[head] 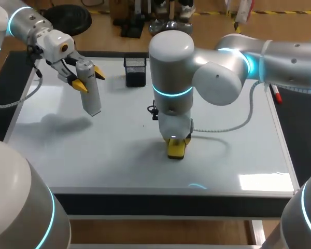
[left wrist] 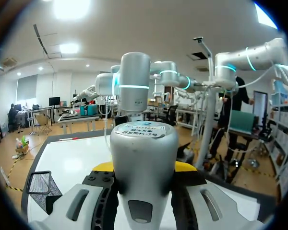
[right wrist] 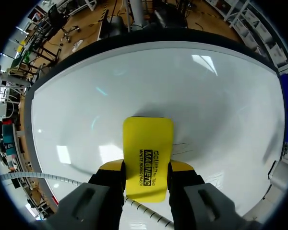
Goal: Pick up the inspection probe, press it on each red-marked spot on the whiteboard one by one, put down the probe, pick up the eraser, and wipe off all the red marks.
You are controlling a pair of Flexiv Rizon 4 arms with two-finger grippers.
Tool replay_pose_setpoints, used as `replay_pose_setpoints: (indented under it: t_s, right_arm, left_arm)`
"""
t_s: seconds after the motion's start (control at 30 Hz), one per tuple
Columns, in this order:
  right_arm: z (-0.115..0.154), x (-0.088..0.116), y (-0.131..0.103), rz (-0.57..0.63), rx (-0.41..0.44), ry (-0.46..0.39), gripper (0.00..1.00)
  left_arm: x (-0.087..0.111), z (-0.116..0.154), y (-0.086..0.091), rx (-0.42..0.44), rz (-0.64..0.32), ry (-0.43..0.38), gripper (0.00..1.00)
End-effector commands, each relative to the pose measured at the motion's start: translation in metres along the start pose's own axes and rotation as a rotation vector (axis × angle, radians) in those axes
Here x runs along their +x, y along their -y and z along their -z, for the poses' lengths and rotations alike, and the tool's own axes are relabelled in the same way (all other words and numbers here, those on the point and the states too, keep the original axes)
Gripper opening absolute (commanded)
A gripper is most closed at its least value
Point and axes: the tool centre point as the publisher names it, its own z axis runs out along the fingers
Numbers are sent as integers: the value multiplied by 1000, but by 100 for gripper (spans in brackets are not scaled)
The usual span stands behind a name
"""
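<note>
The inspection probe (head: 90, 93), a silver-grey cylinder, hangs above the back left of the whiteboard (head: 93, 155), tilted. My left gripper (head: 89, 79) is shut on its upper part. In the left wrist view the probe (left wrist: 143, 158) fills the gap between the yellow fingertips (left wrist: 105, 166). My right arm reaches in to the board's middle. Its gripper (head: 176, 139) points straight down, shut on the yellow eraser (head: 176, 149), which rests on the board. In the right wrist view the eraser (right wrist: 148, 148) sits between the fingers (right wrist: 182, 167), with faint thin lines (right wrist: 180, 146) beside it. No red marks show.
A black mesh pen holder (head: 136, 71) stands at the back middle of the board. A red marker (head: 276, 94) lies along the right edge. A white cable (head: 233, 124) loops from the right wrist over the board.
</note>
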Motion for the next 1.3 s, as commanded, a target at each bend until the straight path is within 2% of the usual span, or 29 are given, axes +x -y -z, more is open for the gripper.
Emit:
replay_pose_setpoints:
  t_s: [0.03, 0.5, 0.7, 0.97, 1.3]
  right_arm:
    - [-8, 7, 2, 0, 7, 0, 0]
    - [24, 9, 11, 35, 34, 12, 0]
    - [34, 8, 24, 39, 25, 73, 0]
    - [41, 8, 35, 32, 16, 86, 0]
    - [41, 8, 35, 32, 16, 86, 0]
  left_arm:
    - [0, 1, 1, 0, -1, -2, 0]
    - [0, 1, 1, 0, -1, -2, 0]
    - [0, 1, 1, 0, -1, -2, 0]
    - [0, 1, 1, 0, -1, -2, 0]
    - [0, 1, 1, 0, -1, -2, 0]
